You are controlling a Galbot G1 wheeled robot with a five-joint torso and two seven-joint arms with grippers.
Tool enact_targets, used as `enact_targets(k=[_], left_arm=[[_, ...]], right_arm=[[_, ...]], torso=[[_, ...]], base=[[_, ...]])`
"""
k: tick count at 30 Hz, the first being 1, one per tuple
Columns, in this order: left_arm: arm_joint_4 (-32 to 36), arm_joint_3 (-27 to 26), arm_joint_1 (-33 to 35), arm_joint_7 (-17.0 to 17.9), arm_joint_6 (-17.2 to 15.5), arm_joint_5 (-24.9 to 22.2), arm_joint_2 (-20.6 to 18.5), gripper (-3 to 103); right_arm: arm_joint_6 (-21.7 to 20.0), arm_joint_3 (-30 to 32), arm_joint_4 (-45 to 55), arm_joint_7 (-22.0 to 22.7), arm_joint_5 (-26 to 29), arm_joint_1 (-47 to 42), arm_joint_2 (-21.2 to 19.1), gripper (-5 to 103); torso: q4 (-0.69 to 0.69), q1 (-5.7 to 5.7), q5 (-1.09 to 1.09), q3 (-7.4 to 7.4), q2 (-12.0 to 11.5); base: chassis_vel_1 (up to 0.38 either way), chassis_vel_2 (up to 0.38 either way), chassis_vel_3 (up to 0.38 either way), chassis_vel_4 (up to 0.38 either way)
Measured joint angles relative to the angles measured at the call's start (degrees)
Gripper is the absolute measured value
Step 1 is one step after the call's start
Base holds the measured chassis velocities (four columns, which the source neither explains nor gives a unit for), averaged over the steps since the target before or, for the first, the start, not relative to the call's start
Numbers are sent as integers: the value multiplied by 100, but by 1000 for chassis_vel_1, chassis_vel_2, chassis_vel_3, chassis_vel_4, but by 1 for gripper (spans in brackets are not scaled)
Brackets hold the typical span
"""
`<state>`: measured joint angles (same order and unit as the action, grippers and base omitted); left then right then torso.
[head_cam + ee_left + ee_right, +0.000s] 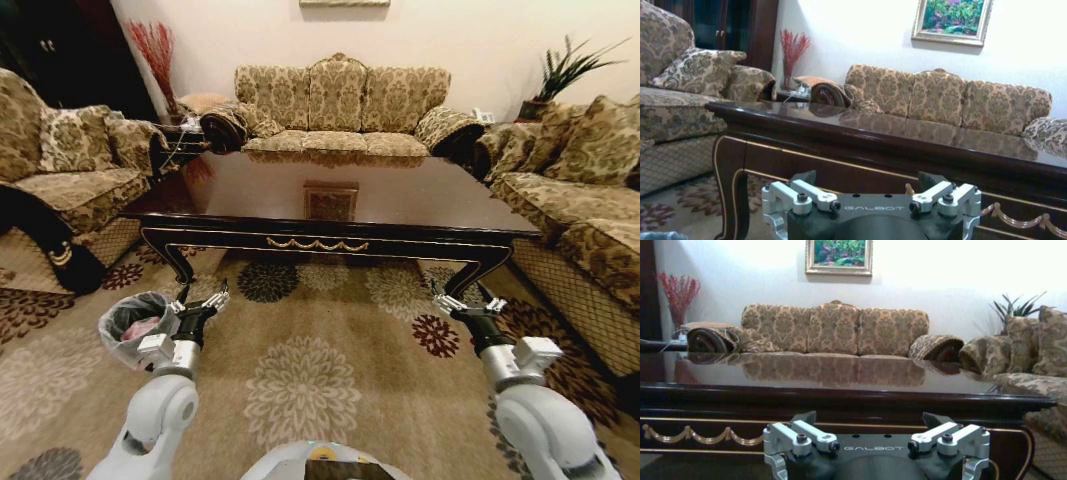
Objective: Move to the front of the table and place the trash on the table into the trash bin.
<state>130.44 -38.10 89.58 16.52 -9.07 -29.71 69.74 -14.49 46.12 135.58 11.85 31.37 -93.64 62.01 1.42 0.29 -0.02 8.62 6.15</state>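
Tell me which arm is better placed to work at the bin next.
Left. The bin stands on the carpet right beside the open left gripper, on the robot's left. The open right gripper hangs far across from it, near the opposite leg of the table.

A glossy dark brown worktop [400, 205] with gold scroll trim is seen across the middle of the head view. At lower left, the black trash bin [133, 325] is lined with translucent grey-white plastic, pink and red showing inside. The carpet [320, 380] is patterned with beige and maroon flower medallions. The sofas [340, 105] are covered in tan-and-gold damask.
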Motion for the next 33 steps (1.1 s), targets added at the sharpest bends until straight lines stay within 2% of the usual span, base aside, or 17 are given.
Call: enact_targets(k=[9,21,26,31,33], left_arm=[[16,232,-25,45,-17,45,-53,100],[52,592,-271,185,-260,158,-134,100],[44,591,-270,190,-201,151,-129,100],[75,533,-224,93,-175,-154,-239,100],[110,528,-232,61,-305,-238,-321,100]], right_arm=[[38,163,-3,-40,-105,-65,150,100],[108,39,50,-40,-351,-75,421,100],[135,40,43,-21,-349,-80,451,100],[114,118,43,107,-330,-96,544,100],[119,195,56,87,-339,-166,679,100]], torso=[[0,0,3,2,4],[-1,1,0,4,6],[0,1,0,5,6],[0,1,4,5,6],[-1,1,2,5,7]], base=[[0,0,0,0],[23,24,-23,-22],[58,47,-68,-55],[0,5,-13,-8],[0,0,0,0]])
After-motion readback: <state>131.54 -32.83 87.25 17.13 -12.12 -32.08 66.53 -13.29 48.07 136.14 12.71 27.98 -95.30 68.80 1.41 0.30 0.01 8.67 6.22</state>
